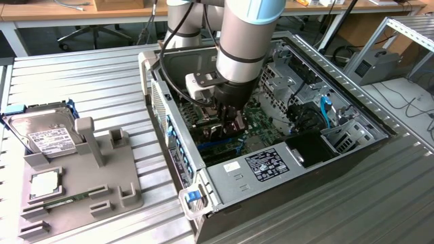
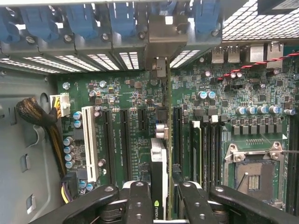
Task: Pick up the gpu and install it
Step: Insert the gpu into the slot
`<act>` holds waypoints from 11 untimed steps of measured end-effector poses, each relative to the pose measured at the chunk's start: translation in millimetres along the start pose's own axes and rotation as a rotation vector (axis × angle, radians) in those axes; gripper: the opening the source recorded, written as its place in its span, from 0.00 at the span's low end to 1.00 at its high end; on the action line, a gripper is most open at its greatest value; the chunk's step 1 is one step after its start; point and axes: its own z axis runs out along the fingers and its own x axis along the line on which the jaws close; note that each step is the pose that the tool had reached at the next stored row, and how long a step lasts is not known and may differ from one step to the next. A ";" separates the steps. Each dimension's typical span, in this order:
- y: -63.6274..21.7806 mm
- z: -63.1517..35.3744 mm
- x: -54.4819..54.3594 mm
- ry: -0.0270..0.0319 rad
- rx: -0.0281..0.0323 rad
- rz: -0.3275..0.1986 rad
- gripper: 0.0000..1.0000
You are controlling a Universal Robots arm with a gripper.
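Pincer: black two-fingered pincer (image 2: 159,189), narrow, clamped on both faces of the card, low inside the case.
Task thing: the gpu (image 2: 159,156), a thin dark flat card with a tan-silver metal bracket, held edge-on over the green motherboard (image 2: 135,93); whether it is seated, I cannot tell.
Wrist view: bracket end lies at the rear slot openings, beneath blue plastic clips (image 2: 122,21).
Exterior view: open black computer case (image 1: 305,213) lies on the ribbed metal desk (image 1: 88,71); at the exterior view's left, a grey moulded tray (image 1: 122,193) carries a silver hard drive (image 1: 48,137) and a slim green RAM stick (image 1: 68,199).
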 end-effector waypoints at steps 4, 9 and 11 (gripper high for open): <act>0.0 0.1 0.0 0.0000 0.0000 0.000 0.27; 0.0 0.1 0.0 -0.0001 0.0001 0.000 0.27; 0.1 0.3 0.0 -0.0001 0.0001 0.000 0.27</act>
